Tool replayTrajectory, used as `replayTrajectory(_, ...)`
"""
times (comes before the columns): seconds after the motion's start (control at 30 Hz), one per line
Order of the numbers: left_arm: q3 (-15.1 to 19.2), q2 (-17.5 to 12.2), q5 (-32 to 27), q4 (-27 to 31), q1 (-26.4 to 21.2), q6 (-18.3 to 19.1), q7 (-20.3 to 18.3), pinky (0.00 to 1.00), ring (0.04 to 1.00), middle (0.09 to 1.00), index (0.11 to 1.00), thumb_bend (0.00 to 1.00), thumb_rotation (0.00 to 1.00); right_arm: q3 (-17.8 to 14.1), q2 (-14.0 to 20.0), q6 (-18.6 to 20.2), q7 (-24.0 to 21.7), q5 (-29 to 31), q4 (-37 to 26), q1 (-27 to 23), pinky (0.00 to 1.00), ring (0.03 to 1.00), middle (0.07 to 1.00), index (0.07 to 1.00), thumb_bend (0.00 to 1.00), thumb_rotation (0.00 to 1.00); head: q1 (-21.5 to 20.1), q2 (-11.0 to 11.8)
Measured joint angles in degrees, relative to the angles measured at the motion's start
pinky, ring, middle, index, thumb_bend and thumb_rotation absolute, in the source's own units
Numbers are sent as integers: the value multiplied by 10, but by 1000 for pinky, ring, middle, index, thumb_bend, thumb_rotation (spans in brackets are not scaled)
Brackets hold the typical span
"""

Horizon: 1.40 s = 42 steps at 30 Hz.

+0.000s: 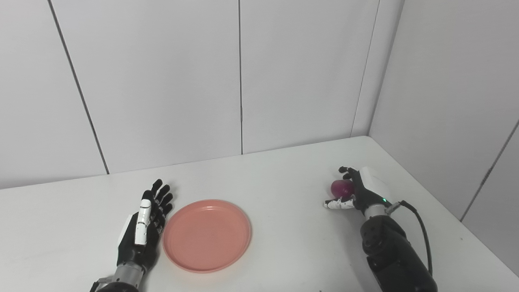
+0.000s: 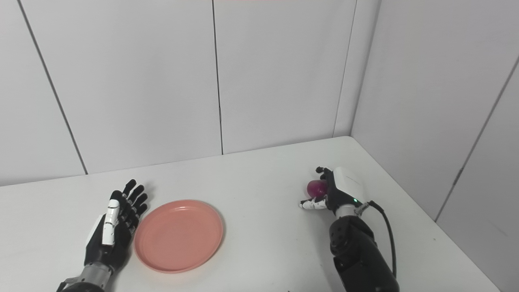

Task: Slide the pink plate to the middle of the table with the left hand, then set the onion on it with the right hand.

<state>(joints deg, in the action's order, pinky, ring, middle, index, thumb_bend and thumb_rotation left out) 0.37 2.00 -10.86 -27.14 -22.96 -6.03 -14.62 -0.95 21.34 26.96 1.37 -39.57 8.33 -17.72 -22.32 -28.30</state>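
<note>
Resting left of centre on the bench (image 1: 284,174), the pink plate (image 1: 206,234) looks light, stiff and smooth; its raised rim is the sensible place to push. The left robot hand (image 1: 146,221) lies just beside that rim, fingers spread, holding nothing. Well apart to the right, the right robot hand (image 1: 357,190) curls around the onion (image 1: 342,187), which appears small, firm and liable to roll. Clear surface separates plate and onion; the bench edge runs near the right arm.

Bare table (image 1: 284,194) lies between plate (image 1: 206,235) and onion (image 1: 342,187).
</note>
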Motion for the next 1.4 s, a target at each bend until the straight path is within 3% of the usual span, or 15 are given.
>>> replayTrajectory(0.13, 0, 1, 0, 1, 0, 0, 0, 973, 969, 970, 957, 600, 1000, 2, 0, -7, 23, 7, 8, 0, 470, 569, 632, 677, 656, 5, 3, 0)
replayTrajectory(0.23, -1, 1, 1, 1, 1, 0, 0, 969, 965, 966, 954, 600, 1000, 0, 0, -13, 35, 21, 11, 1, 340, 448, 486, 532, 535, 0, 3, 0)
replayTrajectory(0.33, -1, 2, 1, 2, 1, 0, 0, 969, 965, 965, 954, 596, 1000, -2, 0, -19, 47, 34, 12, 2, 315, 425, 444, 528, 518, 0, 4, 0)
replayTrajectory(0.4, -2, 2, 1, 3, 1, 0, 0, 969, 964, 964, 953, 593, 1000, -3, -1, -27, 59, 43, 13, 3, 310, 383, 481, 544, 507, 0, 4, 0)
replayTrajectory(0.73, -3, 7, 3, 5, 3, 1, 4, 960, 961, 963, 951, 597, 1000, -4, -1, -49, 90, 61, 11, 8, 345, 385, 493, 541, 508, 0, 10, -1)
replayTrajectory(0.97, -7, 8, 3, 6, 4, 1, 4, 976, 965, 965, 955, 607, 1000, -5, -14, -54, 102, 75, -27, 9, 232, 347, 462, 556, 501, 0, 16, -1)
replayTrajectory(1.1, -9, 8, 5, 6, 4, 1, 5, 974, 962, 964, 953, 610, 1000, -1, -22, -69, 103, 87, -59, 9, 177, 401, 505, 490, 513, 0, 30, -3)
replayTrajectory(1.4, -19, 17, 13, 17, 11, 2, 16, 981, 966, 969, 962, 609, 1000, 41, -48, -91, 82, 97, -106, 4, 183, 397, 508, 488, 513, 0, 68, -10)
